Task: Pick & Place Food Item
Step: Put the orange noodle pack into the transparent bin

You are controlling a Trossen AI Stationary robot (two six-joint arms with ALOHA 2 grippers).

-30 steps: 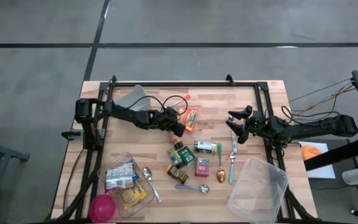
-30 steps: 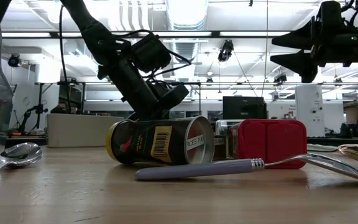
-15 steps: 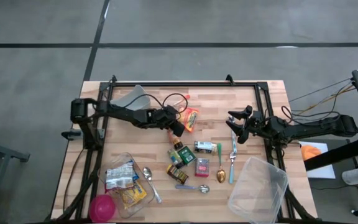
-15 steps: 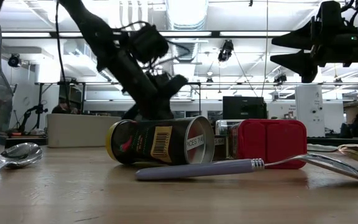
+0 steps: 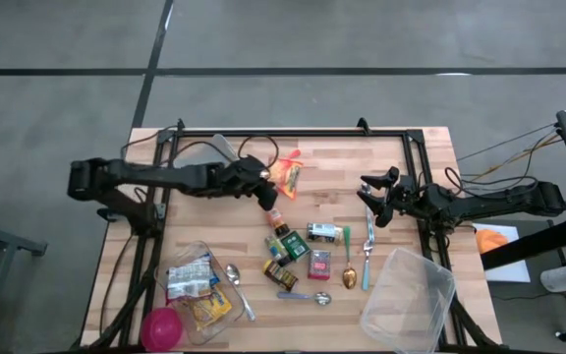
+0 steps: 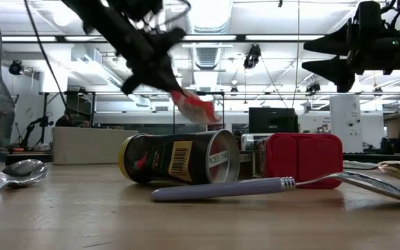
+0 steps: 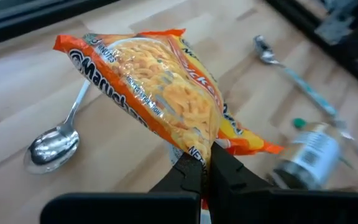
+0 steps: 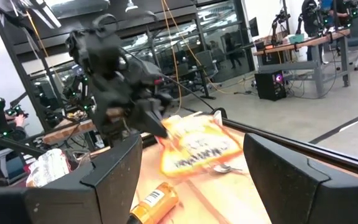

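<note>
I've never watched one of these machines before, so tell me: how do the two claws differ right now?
The left gripper is pinched shut on an orange noodle packet and holds it up off the table; the right gripper is empty, with its jaws spread wide. The left gripper hangs over the table's far middle, near the cans; the right gripper hovers beside the fork and spoons at the right side. Both are dark two-finger claws on dark arms.

1. The noodle packet (image 7: 166,106) is orange with yellow noodles pictured and white lettering.
2. The worktop (image 5: 214,285) is pale wood in strips.
3. The tin (image 6: 179,158) is dark with one yellow end and a yellow barcode patch.
4. The box (image 6: 304,161) is red.
5. The bowl (image 5: 161,327) is bright pink.
6. One spoon (image 5: 348,258) is gold-coloured.
7. The left claw (image 7: 204,171) is black.
</note>
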